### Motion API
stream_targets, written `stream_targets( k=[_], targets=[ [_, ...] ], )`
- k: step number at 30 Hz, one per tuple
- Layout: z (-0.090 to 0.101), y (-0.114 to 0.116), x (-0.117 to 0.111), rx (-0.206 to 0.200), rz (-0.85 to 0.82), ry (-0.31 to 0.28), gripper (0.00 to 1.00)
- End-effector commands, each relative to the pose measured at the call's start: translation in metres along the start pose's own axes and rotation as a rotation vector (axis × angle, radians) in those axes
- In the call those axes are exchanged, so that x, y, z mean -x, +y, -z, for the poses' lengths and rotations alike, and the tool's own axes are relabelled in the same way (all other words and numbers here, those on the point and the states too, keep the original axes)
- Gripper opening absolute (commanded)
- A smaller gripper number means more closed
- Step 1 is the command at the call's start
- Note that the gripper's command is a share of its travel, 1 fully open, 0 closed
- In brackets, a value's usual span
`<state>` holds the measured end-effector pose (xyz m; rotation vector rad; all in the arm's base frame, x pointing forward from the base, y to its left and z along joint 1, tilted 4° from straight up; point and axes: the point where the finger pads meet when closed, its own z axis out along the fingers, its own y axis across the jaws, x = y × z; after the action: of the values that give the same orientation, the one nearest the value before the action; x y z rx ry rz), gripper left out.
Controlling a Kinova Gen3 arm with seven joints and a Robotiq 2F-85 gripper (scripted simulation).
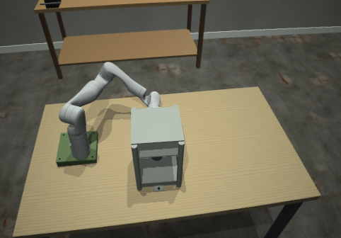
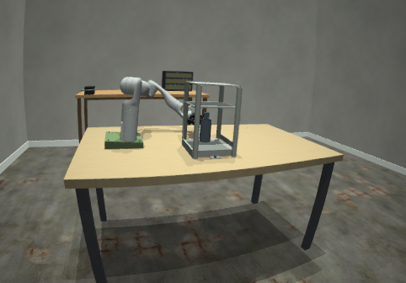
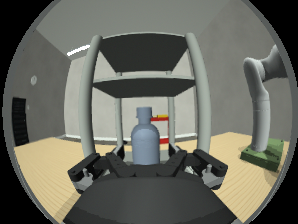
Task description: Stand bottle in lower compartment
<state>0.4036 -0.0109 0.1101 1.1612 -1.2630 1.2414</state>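
Observation:
The dark blue-grey bottle (image 2: 205, 130) (image 3: 145, 144) stands upright, cap up, in the lower compartment of the grey shelving unit (image 1: 157, 125) (image 2: 237, 121) (image 3: 202, 100). It stands toward the side where the arm is; only its lower edge shows under the middle shelf in the top view. My gripper (image 2: 196, 119) (image 3: 146, 150) is open, low at that side of the unit and facing the bottle, with nothing gripped. The bottle's base is hidden in the wrist view, and I cannot tell how it sits against the lip there.
The middle shelf (image 2: 216, 104) (image 3: 145, 88) hangs above the bottle, and the posts rise on both sides of the opening. A small plate (image 1: 158, 188) (image 2: 215, 157) lies at the unit's opposite side. The arm's green base (image 1: 64, 153) stands to the left on the table (image 1: 240, 151).

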Motion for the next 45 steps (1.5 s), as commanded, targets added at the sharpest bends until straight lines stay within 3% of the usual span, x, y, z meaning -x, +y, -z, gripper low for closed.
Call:
stream_targets(
  k=[1, 11, 26, 45],
  targets=[
    [0.005, -0.001, 0.000, -0.004, -0.002, -0.002, 0.81],
    [0.025, -0.001, 0.000, -0.004, -0.002, -0.002, 0.81],
    [0.069, -0.001, 0.000, -0.004, -0.002, -0.002, 0.81],
    [0.088, -0.001, 0.000, -0.004, -0.002, -0.002, 0.81]
  ],
)
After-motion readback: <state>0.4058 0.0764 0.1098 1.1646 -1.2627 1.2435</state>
